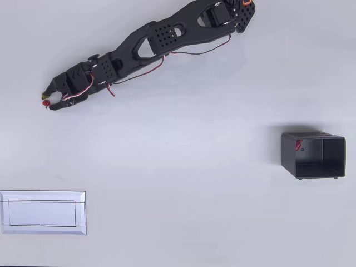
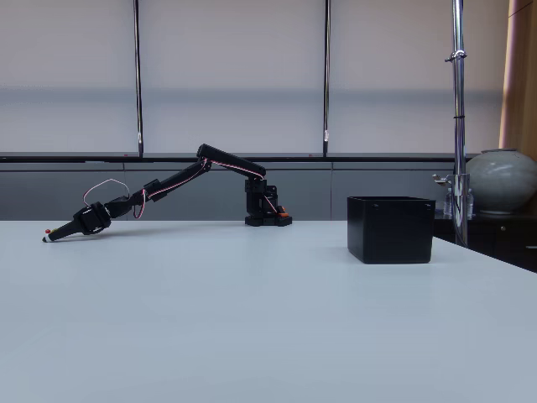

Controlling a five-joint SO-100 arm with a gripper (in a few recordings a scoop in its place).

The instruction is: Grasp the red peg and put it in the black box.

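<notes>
You are working over a wide pale surface (image 1: 178,222), with the arm (image 1: 161,36) stretching long and low from its base toward the left of the overhead view. The black box (image 1: 313,155) is sitting well apart from the claw (image 1: 47,99), off to the right and lower in the overhead view, so the carry is going to run almost the whole width of the surface, away from the way the claw is pointing. A flat white panel (image 1: 43,212) is lying below the claw in that view, clear of that path. The claw is reaching down to the left, tips at or just above the surface in the fixed view (image 2: 50,236), and its fingers are looking drawn close around the red peg (image 1: 45,103), which is showing as a tiny red dot right at the tips, on the lower side; whether they are actually clamping it I cannot tell. The peg is reading as a round dot from above, so it is probably standing on end; its heading cannot be judged. Another small red piece (image 1: 298,146) is already sitting inside the box.
</notes>
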